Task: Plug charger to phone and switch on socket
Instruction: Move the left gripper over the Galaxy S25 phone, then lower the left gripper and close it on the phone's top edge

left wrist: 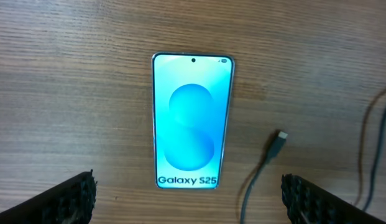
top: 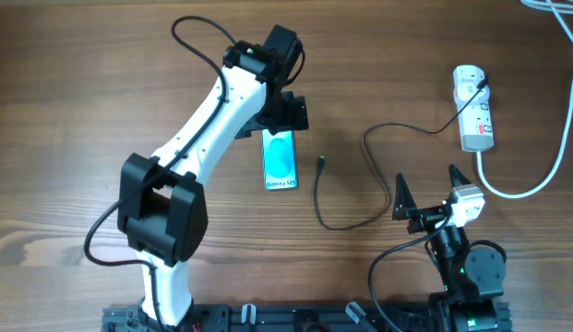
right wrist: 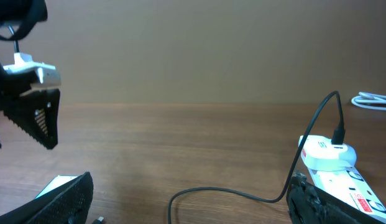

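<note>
phone (left wrist: 191, 121) near spread left pincer (left wrist: 189, 195)

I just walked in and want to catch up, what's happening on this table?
The left gripper hovers open over the phone, which lies face up with its screen lit. The charger has its free plug lying on the table beside the phone, not plugged in; its other end is in the socket. The right gripper is open and empty, touching nothing.

Brown wooden table (top: 74, 83), dark-streaked grain lengthwise from left to right.
</note>
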Robot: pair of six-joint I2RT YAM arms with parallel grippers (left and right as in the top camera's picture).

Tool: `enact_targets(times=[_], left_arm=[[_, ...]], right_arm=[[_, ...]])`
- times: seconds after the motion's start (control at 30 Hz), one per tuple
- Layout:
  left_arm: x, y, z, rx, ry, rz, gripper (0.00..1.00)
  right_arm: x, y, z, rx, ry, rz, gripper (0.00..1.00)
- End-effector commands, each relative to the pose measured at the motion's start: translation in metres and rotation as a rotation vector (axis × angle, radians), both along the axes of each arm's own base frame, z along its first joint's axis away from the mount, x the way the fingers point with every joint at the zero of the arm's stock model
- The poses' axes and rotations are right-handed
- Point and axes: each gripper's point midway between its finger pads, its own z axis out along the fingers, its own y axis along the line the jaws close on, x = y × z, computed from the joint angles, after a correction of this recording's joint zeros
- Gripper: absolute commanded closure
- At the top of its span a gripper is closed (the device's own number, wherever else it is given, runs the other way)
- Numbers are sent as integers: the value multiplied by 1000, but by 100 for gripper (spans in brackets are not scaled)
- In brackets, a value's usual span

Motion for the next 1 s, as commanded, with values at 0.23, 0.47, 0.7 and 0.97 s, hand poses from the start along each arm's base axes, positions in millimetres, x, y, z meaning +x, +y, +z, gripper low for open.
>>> enact_targets(times=[0.23, 0.47, 0.7, 0.97], left_arm=[[-10, 5, -36, 25, 27, -13, 0], [-18, 7, -55, 30, 44, -11, 0], [-25, 2, -70, 52, 82, -6, 1], [-29, 3, -94, 90, 121, -16, 0]], right_arm=[[0, -4, 3, -13, -15, -18, 0], [0, -3, 3, -13, -15, -18, 0], [0, -3, 3, -13, -15, -18, 0], [0, -4, 3, -12, -15, -18, 0]])
